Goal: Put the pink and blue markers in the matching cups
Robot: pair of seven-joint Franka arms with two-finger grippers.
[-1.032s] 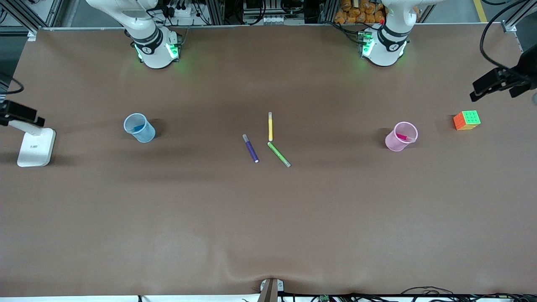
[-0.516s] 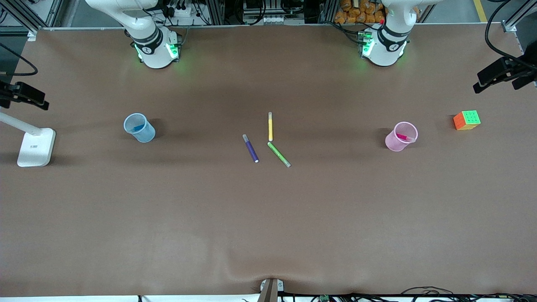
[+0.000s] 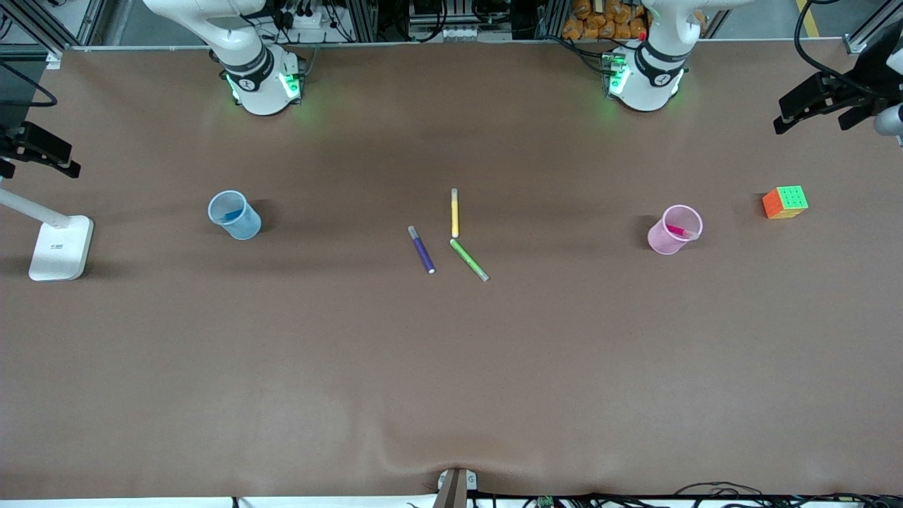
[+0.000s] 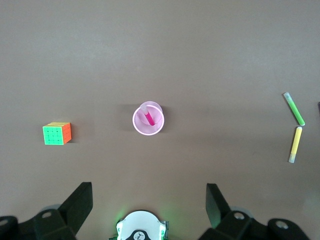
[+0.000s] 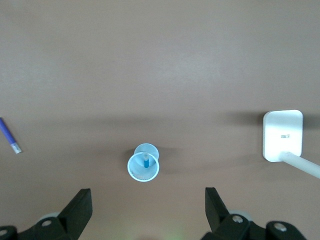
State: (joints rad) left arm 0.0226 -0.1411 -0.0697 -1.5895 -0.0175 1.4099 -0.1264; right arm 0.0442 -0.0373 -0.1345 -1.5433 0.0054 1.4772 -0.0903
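Note:
The pale blue cup stands toward the right arm's end of the table with the blue marker inside it; the cup and the marker also show in the right wrist view. The pale pink cup stands toward the left arm's end with the pink marker leaning inside it; the cup and the marker also show in the left wrist view. My right gripper is open and empty, high over the table near the blue cup. My left gripper is open and empty, high over the table near the pink cup.
A purple pen, a yellow pen and a green pen lie at mid table. A coloured cube sits past the pink cup at the left arm's end. A white lamp base stands at the right arm's end.
Both grippers have drifted at the edges of the front view, toward the bases' side. The cups, markers and pens have not moved.

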